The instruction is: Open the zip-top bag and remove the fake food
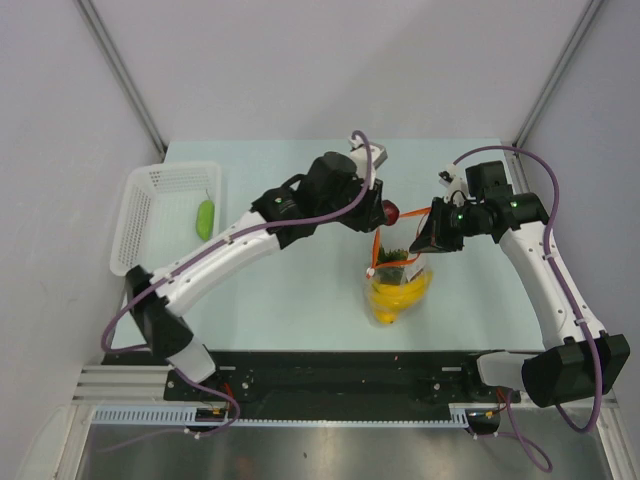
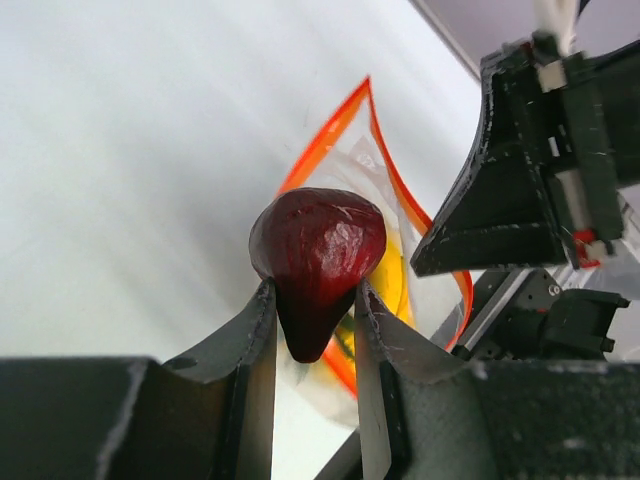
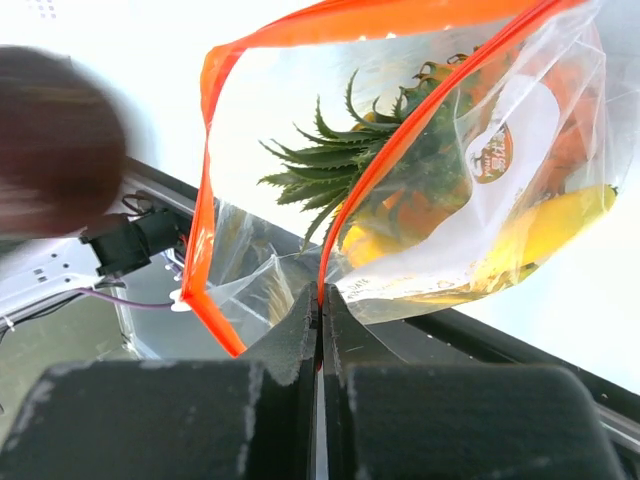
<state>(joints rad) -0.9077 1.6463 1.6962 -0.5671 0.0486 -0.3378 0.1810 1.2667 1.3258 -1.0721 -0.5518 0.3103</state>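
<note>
Left gripper [image 2: 314, 292] clenching small red fruit [image 2: 318, 240]; we are seeing it near bag mouth, at its 12 o'clock in top view. Right gripper [image 3: 319, 300] pinching orange zip strip [image 3: 350, 22] of bag [image 3: 480, 240], jaws closed tight on it, mouth gaping. Pineapple [image 3: 330, 150] and bananas [image 1: 396, 297] sitting inside bag, over table [image 1: 300, 310]. At bag's 9 o'clock, green piece [image 1: 204, 218] lying in white basket [image 1: 135, 225].

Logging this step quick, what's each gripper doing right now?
Left gripper: closed, holding the small red fruit.
Right gripper: closed, pinching the zip-top bag at its mouth.
</note>
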